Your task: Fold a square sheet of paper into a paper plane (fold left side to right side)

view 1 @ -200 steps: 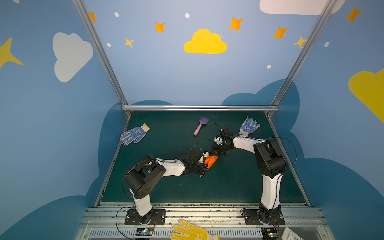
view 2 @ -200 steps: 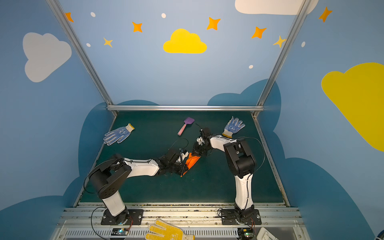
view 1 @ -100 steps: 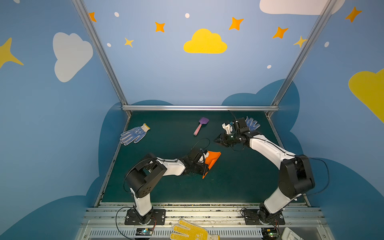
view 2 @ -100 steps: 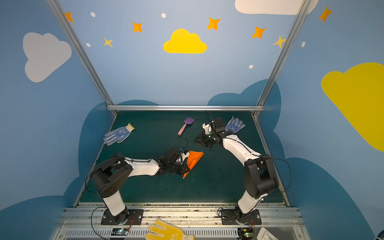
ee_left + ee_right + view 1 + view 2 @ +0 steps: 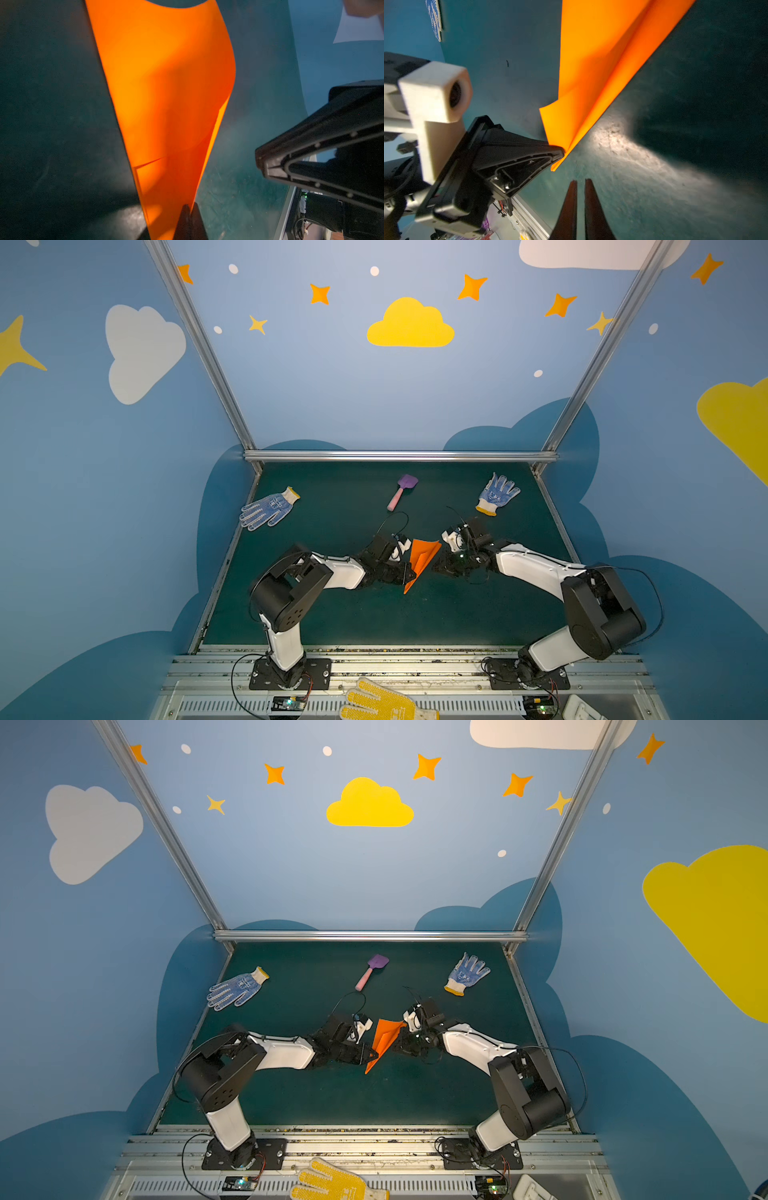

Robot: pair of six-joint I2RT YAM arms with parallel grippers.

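Observation:
The square sheet of paper is folded into an orange paper plane, a pointed dart with its nose toward the front of the green mat. My left gripper is shut on its lower folded edge, seen close in the left wrist view with the paper plane rising from the jaws. My right gripper sits just right of the plane, shut and empty. In the right wrist view the left gripper pinches the paper plane.
A purple-headed pink spatula lies at the back middle. Blue dotted gloves lie at back left and back right. A yellow glove rests on the front rail, off the mat.
The right gripper let go of the plane's upper edge, swung toward the back, then came down beside the plane's right side and shut. The left gripper kept hold; the plane's wing spread a little.

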